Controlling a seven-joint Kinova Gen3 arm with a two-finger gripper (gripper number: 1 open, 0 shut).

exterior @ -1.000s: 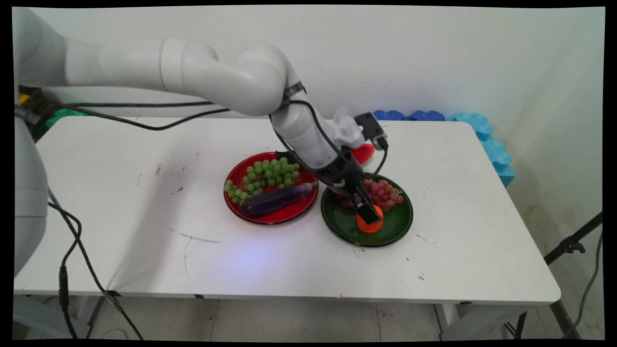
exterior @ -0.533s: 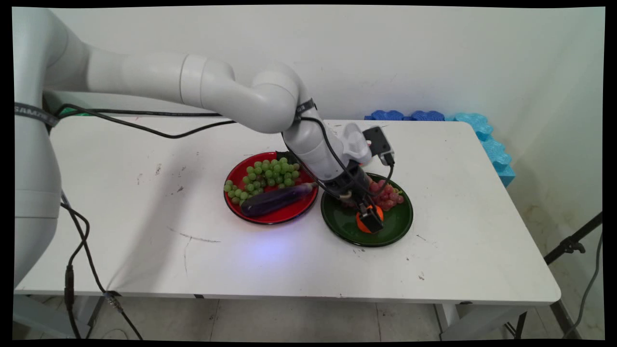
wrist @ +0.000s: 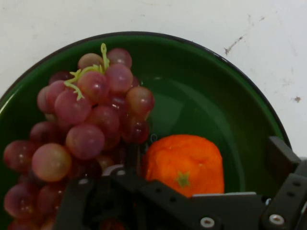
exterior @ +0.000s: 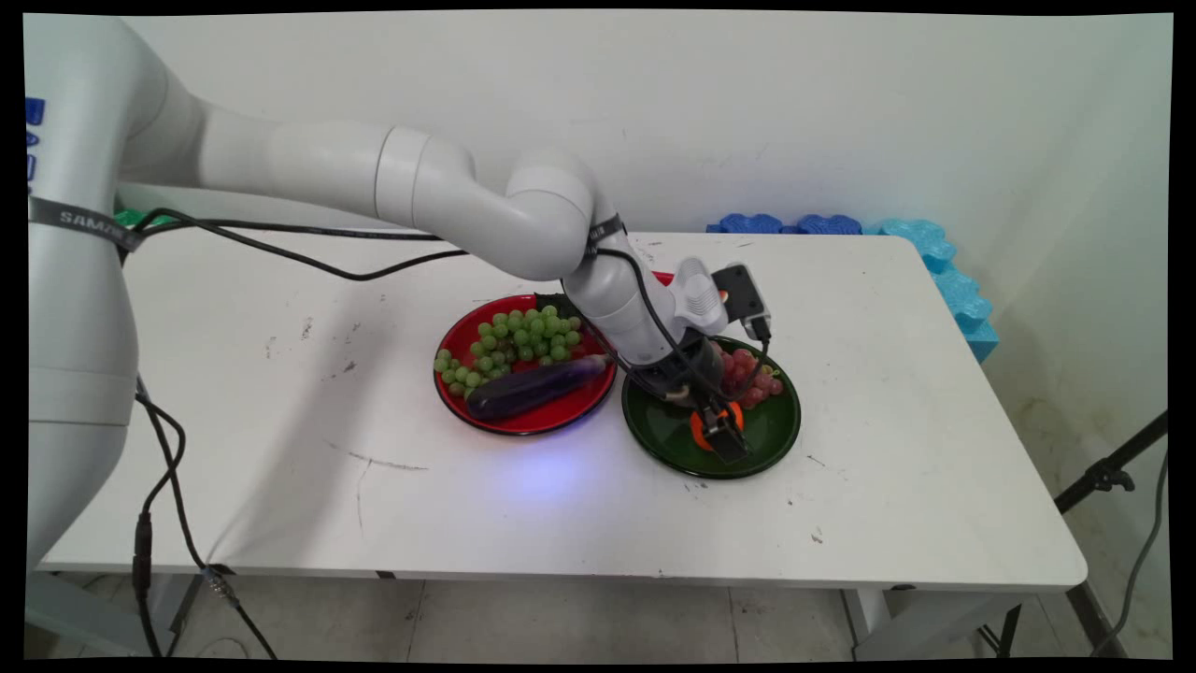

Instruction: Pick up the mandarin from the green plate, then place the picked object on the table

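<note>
A dark green plate (exterior: pixel 777 432) (wrist: pixel 216 86) right of the table's middle holds a bunch of red grapes (exterior: pixel 749 370) (wrist: pixel 91 115) and a small orange fruit (exterior: pixel 696 426) (wrist: pixel 184 160). My gripper (exterior: pixel 721 434) (wrist: pixel 201 154) is down over the orange fruit, open, with one finger on each side of it. In the hand view the right finger (wrist: pixel 282 158) stands clear of the fruit, while the left one sits between the fruit and the grapes. The gripper hides most of the orange fruit in the main view.
Left of the green plate, a red plate (exterior: pixel 561 413) carries green grapes (exterior: pixel 519 341) and a purple eggplant (exterior: pixel 533 387). A red sliver (exterior: pixel 662 278) shows behind the arm. Blue foam pieces (exterior: pixel 794 224) line the table's far right edge.
The gripper has come down and slightly toward the near side, from above the orange fruit to around it. The plates and fruit have not moved.
</note>
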